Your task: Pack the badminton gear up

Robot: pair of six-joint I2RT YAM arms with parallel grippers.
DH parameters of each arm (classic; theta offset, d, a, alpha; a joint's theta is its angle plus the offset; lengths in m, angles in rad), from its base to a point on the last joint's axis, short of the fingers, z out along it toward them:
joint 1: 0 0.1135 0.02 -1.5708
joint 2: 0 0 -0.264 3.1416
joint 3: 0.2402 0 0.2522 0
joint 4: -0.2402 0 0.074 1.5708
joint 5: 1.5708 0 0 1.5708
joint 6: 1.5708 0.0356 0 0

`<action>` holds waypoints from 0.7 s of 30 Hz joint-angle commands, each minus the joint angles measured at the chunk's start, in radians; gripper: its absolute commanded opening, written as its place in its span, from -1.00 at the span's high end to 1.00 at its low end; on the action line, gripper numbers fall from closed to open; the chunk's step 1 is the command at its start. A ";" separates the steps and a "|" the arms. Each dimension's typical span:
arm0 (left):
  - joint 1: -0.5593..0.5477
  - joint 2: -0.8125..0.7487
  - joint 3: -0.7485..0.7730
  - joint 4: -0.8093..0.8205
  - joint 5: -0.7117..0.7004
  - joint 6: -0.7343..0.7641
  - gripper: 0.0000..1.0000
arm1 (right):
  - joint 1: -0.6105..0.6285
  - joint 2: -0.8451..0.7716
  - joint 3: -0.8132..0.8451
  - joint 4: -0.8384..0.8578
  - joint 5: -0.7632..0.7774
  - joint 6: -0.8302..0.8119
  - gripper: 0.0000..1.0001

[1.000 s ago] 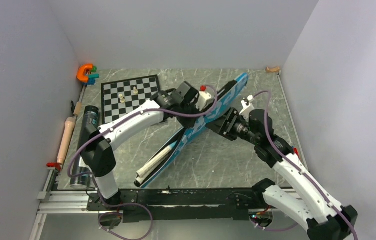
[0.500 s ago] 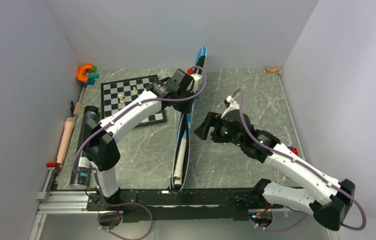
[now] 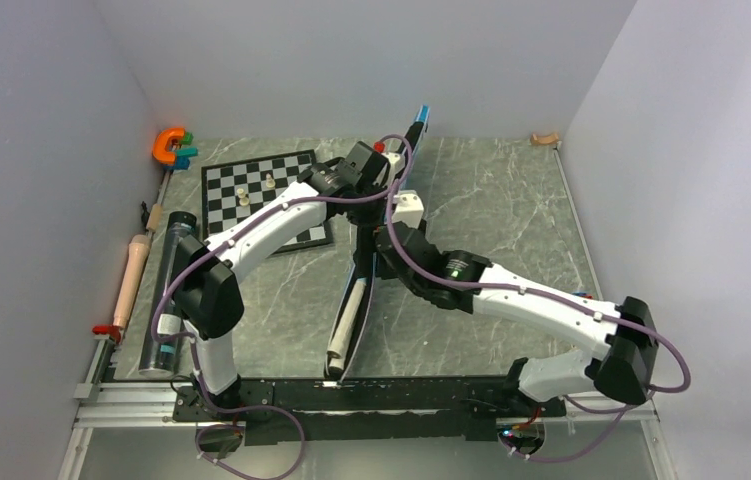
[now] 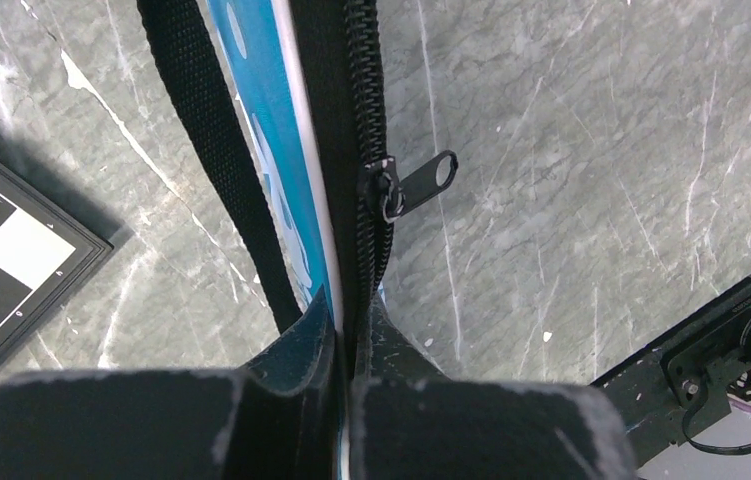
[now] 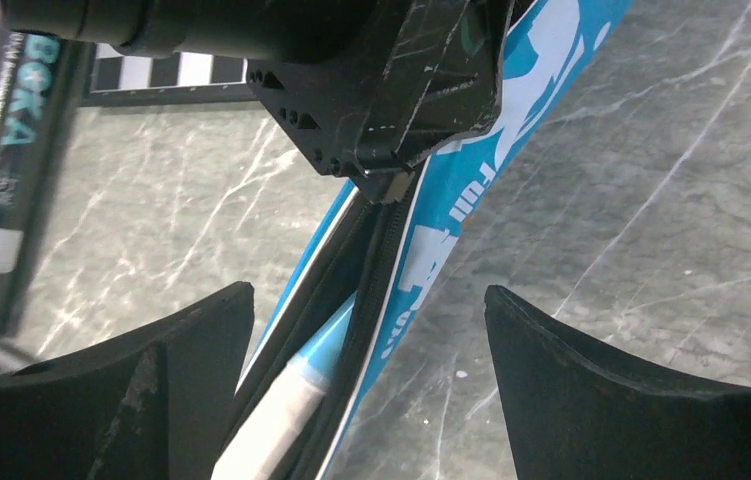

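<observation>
One edge of the bag [image 4: 271, 120] is pinched in the left claw [image 4: 346, 340], so it is held upright. The right claw [image 5: 366, 300] is spread open astride it, presumably for zipping.

The left arm [image 3: 261, 228] and right arm [image 3: 541, 298] have white shells, black joints, looping purple cables [image 3: 689, 372] and scuffed black jaws.

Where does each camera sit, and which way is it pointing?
Top external: fixed high behind the robot, looking down on the table; left arm and right arm both show.
Left wrist: on the left arm, looking down past the left gripper, shut on the blue bag.
Right wrist: on the right arm, looking through the open right gripper at the bag.
Shared: both wrist views show the left gripper's clamp on the bag.
</observation>
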 commanded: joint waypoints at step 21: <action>-0.002 -0.129 -0.029 0.089 0.018 -0.044 1.00 | 0.066 0.158 0.001 0.210 0.196 -0.072 -0.32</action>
